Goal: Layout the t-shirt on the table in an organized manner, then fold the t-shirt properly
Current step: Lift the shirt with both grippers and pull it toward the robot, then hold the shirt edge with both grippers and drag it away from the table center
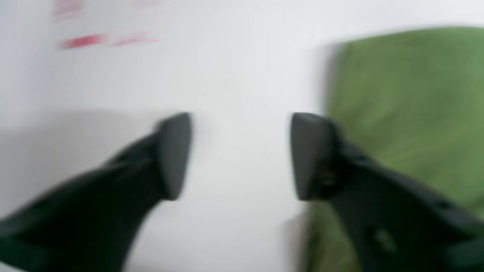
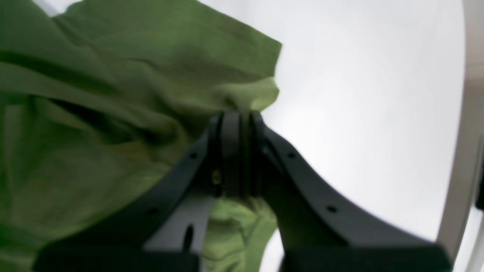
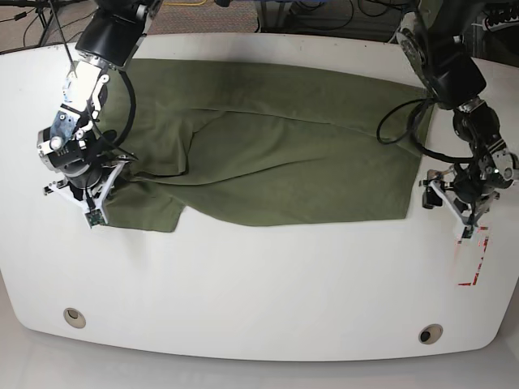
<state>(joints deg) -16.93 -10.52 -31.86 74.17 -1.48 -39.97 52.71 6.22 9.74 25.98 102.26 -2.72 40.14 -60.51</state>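
One t-shirt (image 3: 268, 154) spread across one table (image 3: 243, 284); two grippers at its two ends.

The olive-green shirt lay across the far half of the white tabletop, spanning most of its width, one sleeve hanging down toward the near side at the base view's left. Right gripper (image 2: 236, 117) had its jaws pinched tight on a fold of that cloth at the sleeve end, fabric bunched around the tips. Left gripper (image 1: 240, 155) stood with jaws wide apart and nothing between them, over bare table just beside the shirt's other edge; its wrist view was blurred. Counted on the tabletop: two round grommet holes (image 3: 75, 317) near the front edge, one at each corner, and one red-and-white tape rectangle (image 3: 473, 259) near the left gripper.
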